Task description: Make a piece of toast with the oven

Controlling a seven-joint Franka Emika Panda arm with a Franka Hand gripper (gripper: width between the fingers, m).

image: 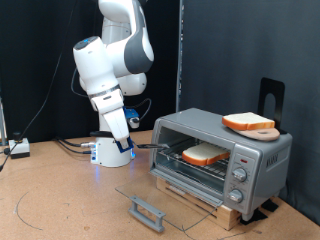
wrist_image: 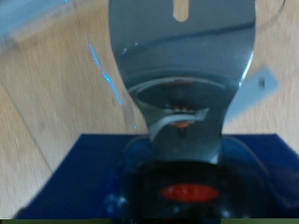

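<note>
Two slices show: the piece of toast (image: 204,154) lies on the wire rack inside the silver oven (image: 222,158), whose glass door (image: 160,197) hangs open, and another slice (image: 249,123) rests on top. The gripper (image: 133,143) holds a shiny metal spatula (wrist_image: 180,65), its blade reaching from the fingers toward the toast; how tightly the fingers clasp it, I cannot tell.
</note>
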